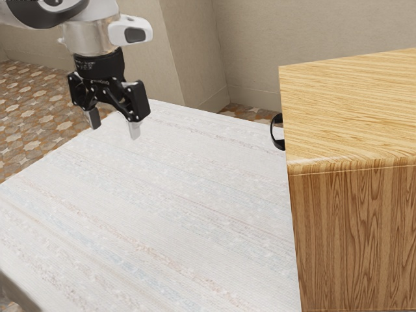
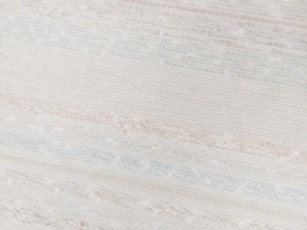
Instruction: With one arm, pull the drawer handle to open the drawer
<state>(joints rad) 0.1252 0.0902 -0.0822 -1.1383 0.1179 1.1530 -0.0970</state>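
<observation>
A light wooden drawer cabinet (image 1: pixel 351 182) stands on the table at the exterior view's right. A black curved handle (image 1: pixel 277 132) sticks out from its far left face, partly hidden by the cabinet's corner. My gripper (image 1: pixel 114 123) hangs above the table's far left part, well to the left of the handle. Its two fingers point down, spread apart, with nothing between them. In the wrist view the pale streaked tabletop (image 2: pixel 153 115) lies under my hand.
The whitewashed table (image 1: pixel 149 208) stretches from the exterior view's left edge to the cabinet. Beyond its far edge are a patterned tile floor (image 1: pixel 32 104) and beige walls (image 1: pixel 260 39).
</observation>
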